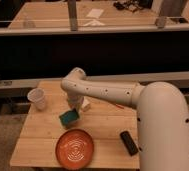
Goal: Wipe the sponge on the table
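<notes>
We find the sponge (69, 118) tilted up on the counter (38, 135), between the orange plate (75, 148) and the gripper (77, 106), which stands just behind it. We cannot tell whether the gripper is clenched, released or grasping. We judge the sponge light, soft and compressible. It is best held across its narrow sides with moderate pressure, since it will deform.

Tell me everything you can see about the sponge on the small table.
The sponge is a small rectangular block, dark green with a yellowish edge layer, tilted up near the middle of the light planked table. The gripper is directly over its far edge; contact is unclear. The orange plate lies apart.
</notes>
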Robot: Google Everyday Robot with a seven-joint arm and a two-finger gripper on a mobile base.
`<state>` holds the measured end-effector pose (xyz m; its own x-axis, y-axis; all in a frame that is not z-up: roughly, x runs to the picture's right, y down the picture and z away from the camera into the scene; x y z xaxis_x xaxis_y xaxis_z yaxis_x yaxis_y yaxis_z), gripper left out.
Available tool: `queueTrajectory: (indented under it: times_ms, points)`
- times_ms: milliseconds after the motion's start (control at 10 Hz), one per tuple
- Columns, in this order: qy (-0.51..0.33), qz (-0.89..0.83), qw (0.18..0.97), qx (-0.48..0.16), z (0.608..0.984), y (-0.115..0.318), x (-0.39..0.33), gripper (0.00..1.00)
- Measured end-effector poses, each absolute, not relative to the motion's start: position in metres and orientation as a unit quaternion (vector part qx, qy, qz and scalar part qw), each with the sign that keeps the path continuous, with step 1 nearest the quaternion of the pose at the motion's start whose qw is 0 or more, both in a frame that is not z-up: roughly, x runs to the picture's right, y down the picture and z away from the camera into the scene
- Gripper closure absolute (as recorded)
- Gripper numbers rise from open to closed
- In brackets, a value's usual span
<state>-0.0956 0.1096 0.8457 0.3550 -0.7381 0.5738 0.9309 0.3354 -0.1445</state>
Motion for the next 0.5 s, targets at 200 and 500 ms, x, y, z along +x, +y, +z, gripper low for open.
queueTrajectory:
  times_ms: [200, 500]
  points:
    - [-0.209, -0.527, 0.790, -0.231, 0.8459, 0.1092, -0.0955, 0.96]
    - [-0.210, -0.528, 0.790, -0.232, 0.8453, 0.1106, -0.0948, 0.96]
